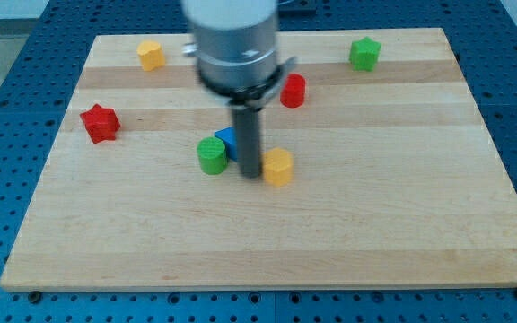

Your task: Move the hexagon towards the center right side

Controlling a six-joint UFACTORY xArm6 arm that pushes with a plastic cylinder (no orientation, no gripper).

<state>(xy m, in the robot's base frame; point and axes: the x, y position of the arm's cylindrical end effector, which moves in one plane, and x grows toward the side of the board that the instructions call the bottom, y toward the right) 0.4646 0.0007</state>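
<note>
A yellow hexagon block [278, 167] sits near the middle of the wooden board [375, 224]. My tip [251, 173] rests right at the hexagon's left side, touching or nearly touching it. A green cylinder [212, 155] stands just to the left of the tip. A blue block [227, 138], partly hidden behind the rod, lies at the view's upper left of the tip; its shape is unclear.
A red cylinder [293, 91] stands above and right of the rod. A green star [364, 54] is at the top right. A yellow block [151, 55] is at the top left. A red star [100, 123] is at the left.
</note>
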